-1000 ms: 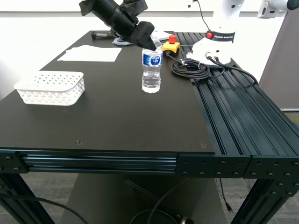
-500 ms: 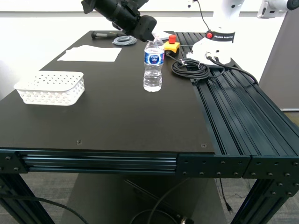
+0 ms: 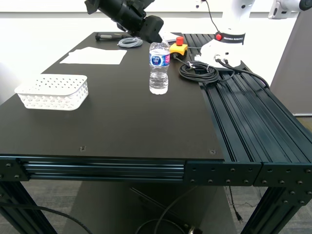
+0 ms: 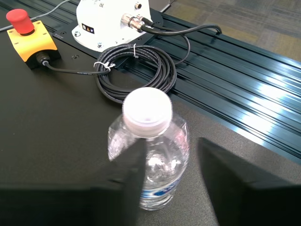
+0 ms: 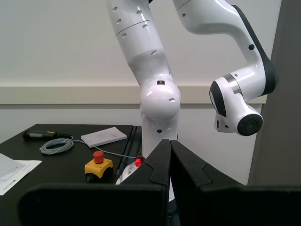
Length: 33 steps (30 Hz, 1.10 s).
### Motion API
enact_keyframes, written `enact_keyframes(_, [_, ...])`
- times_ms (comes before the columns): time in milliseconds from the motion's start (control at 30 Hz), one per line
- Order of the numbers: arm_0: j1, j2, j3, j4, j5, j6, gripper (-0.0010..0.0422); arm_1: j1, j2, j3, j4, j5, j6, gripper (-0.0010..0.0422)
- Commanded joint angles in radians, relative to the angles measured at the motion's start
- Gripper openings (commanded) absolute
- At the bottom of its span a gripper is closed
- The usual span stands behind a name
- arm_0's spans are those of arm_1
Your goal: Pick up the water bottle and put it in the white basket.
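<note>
Our first end effector [image 4: 167,181] hangs just above and behind the water bottle [image 3: 159,68], its jaws spread wide and empty, with the white cap showing between and beyond the two dark fingers [image 4: 129,183] in the first wrist view. The bottle stands upright on the desk [image 3: 122,122], long axis vertical, so the grip we judge is needed comes from above and to the side, the jaws dropping down around the ribbed body below the cap. In the exterior view the arm reaches in from the upper part of the picture and its tip sits close to the bottle's top, apart from it as far as we can tell.

Our second end effector [image 5: 169,162] is far from the work: its fingers are pressed together with nothing between them, and its camera looks at a white robot arm [image 5: 155,84] standing by the wall. The first arm is plainly the nearer one.

The white basket [image 3: 53,91] sits well apart from the bottle, toward the exterior view's left, with bare desk between them, so we judge the carry path is open. Just beside the bottle on the other side lies a coil of black cable [image 3: 198,71], and behind it a yellow box with a red button [image 3: 178,47]; paper sheets [image 3: 95,56] lie farther back. The cable is the thing most likely to be brushed if the jaws come down off-centre
</note>
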Motion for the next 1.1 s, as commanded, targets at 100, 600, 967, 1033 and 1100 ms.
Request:
enact_keyframes(100, [0.000,0.000,0.002,0.004,0.000,0.000,0.0001,0.001,0.000,0.000,-0.004,-0.032,0.006,0.0315])
enact_keyframes(600, [0.000,0.000,0.002,0.004,0.000,0.000,0.0001,0.000,0.104,0.006,0.120,-0.102,0.012,0.0239])
enact_keyframes(967, [0.000,0.000,0.002,0.000,0.000,0.000,0.0001,0.000,0.115,0.080,0.213,-0.037,0.011,0.0298])
enact_keyframes(1033, [0.000,0.000,0.002,-0.003,0.000,0.000,0.0001,0.000,0.115,0.080,0.204,-0.030,-0.001,0.0261])
enact_keyframes(1100, [0.000,0.000,0.002,-0.003,0.000,0.000,0.0001,0.000,0.115,0.080,0.201,-0.031,-0.008,0.0218])
